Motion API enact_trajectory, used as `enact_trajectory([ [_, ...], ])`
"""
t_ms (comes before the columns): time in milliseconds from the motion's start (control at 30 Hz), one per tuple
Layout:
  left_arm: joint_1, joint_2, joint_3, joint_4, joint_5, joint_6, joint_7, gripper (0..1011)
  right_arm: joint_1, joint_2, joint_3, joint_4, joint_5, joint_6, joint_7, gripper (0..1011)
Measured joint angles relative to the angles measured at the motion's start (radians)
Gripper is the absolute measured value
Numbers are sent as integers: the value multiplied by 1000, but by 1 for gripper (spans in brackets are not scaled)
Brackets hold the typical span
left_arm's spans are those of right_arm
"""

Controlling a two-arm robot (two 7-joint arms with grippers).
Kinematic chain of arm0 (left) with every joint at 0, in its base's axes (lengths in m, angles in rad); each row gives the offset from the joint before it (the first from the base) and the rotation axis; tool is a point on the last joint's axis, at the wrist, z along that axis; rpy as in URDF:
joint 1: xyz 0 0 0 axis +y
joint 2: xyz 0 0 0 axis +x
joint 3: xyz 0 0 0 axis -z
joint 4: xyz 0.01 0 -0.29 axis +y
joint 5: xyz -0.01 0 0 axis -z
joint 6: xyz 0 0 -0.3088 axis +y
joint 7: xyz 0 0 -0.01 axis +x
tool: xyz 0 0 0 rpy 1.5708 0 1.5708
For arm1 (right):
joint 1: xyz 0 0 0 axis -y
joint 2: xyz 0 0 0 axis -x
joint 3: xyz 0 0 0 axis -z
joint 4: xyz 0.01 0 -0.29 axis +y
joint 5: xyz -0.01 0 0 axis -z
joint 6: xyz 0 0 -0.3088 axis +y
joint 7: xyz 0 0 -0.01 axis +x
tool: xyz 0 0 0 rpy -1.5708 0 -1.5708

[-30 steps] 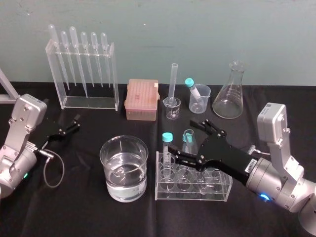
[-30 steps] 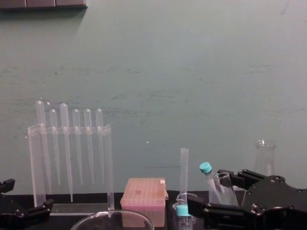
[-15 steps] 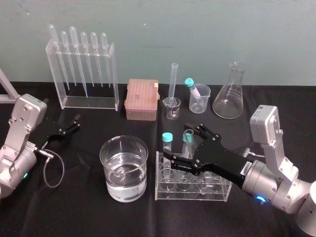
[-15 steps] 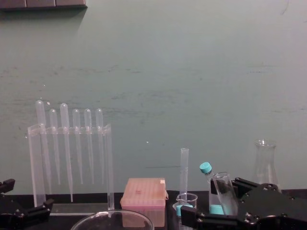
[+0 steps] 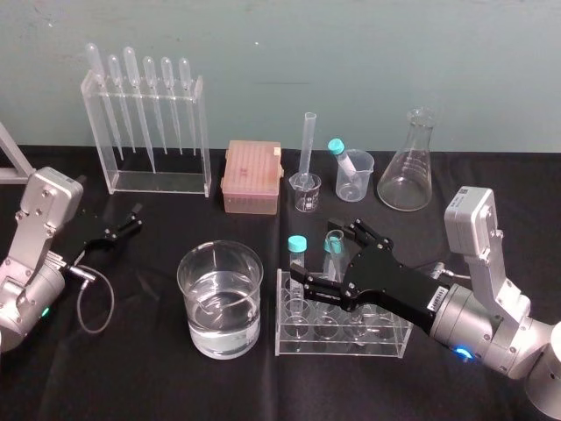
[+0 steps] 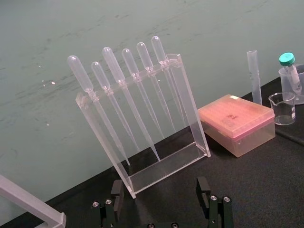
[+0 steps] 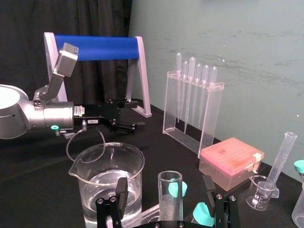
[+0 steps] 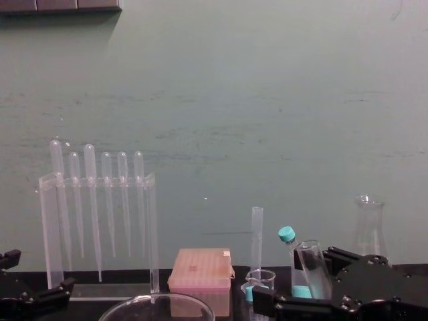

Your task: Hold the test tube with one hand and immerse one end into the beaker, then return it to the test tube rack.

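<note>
**Now the right hand (image 5: pixel 323 254) straddles the test tube (image 5: pixel 335 238) in its rack**

The right hand hovers over the left end of the clear test tube rack (image 5: pixel 351 344). Its fingers (image 7: pixel 120 189) are spread wide, one on each side of the test tube, with a gap showing on both sides. The test tube stands in the rack, tilted a little, open rim up, just beside a teal-capped tube (image 5: pixel 297 245). The beaker (image 5: pixel 196 286), part-filled with clear liquid, sits on the black surface (image 5: pixel 158 373) just left of the rack. The left hand (image 5: pixel 118 230) rests low at the surface's left side, fingers apart, near the pipette stand (image 5: pixel 162 182).
</note>
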Motion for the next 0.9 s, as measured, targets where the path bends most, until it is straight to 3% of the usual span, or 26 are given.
enact_trajectory([
  [133,0,0,0,0,0,0,0,1000,0,0,0,0,0,-1,0,995],
  [233,0,0,0,0,0,0,0,1000,0,0,0,-1,0,-1,0,920],
  [900,0,0,0,0,0,0,0,1000,0,0,0,-1,0,-3,0,309],
])
